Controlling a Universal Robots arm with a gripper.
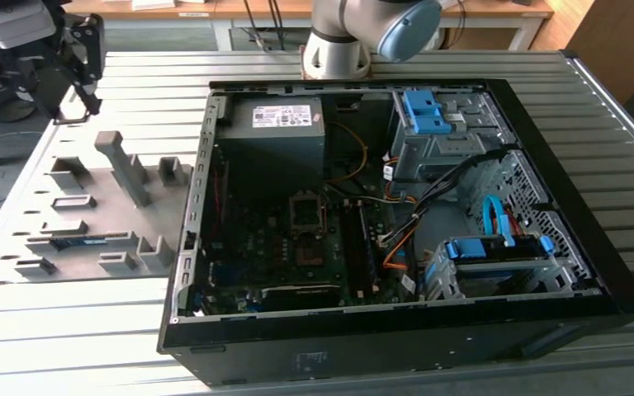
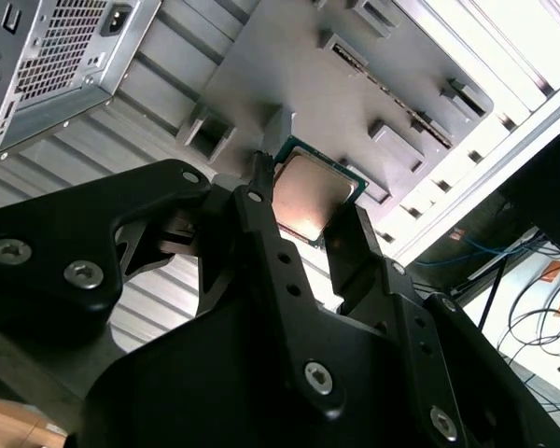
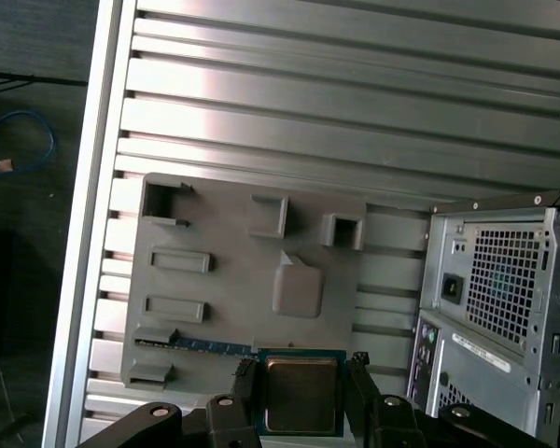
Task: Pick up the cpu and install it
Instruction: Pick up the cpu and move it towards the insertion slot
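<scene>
I'm clamping my fingers (image 2: 357, 247) on the cpu (image 2: 310, 191) right now, one finger on each of two opposite edges, chip pinched btwn the tips. In both wrist views its silvery metal top is facing the camera, w/ a thin green border showing round it.

The cpu is hanging in the air w/ me, clear of the grey holder tray (image 3: 224, 243). That tray is lying flat on the slatted metal surface (image 3: 355, 93) beneath. A long blue-green memory stick (image 3: 205, 345) is sitting edge-up in its slot along the tray, near the side I'm hovering over. There's a pale square shape (image 3: 297, 287) mid-tray w/ nothing on it; can't tell if it's raised or sunk.

In the exterior view I'm hanging at the exterior view's upper left, above the tray's far end. The open pc case (image 1: 383, 342) is lying on its side just beside the tray, on the exterior view's right of it. Inside, the motherboard (image 1: 284, 264) is lying flat, and the dark square socket frame (image 1: 306, 213) on it is well apart from me and the cpu. My arm's base (image 1: 345, 41) is standing behind the case.
</scene>
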